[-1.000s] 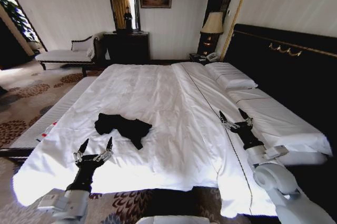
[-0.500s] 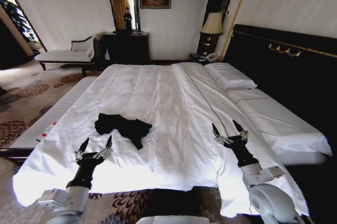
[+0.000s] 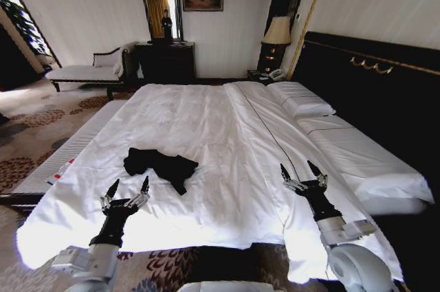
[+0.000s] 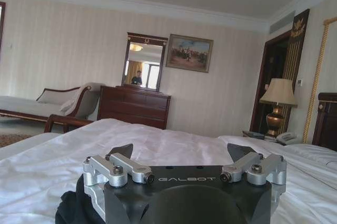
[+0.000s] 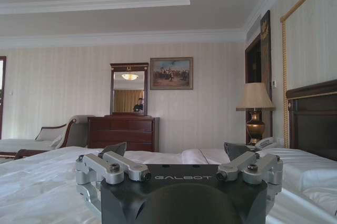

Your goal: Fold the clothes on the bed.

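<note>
While the black T-shirt (image 3: 161,165) lies crumpled on the bed (image 3: 206,127), toward its left side near the foot, the left gripper (image 3: 126,190) is held just short of it, fingers spread; the right gripper (image 3: 300,173), also spread, is held well apart. A pinch into bunched cloth could snag the sheet beneath.

T-shirt (image 3: 161,165) on bed (image 3: 206,120); left gripper (image 3: 125,187) before it; right gripper (image 3: 300,170) right
</note>
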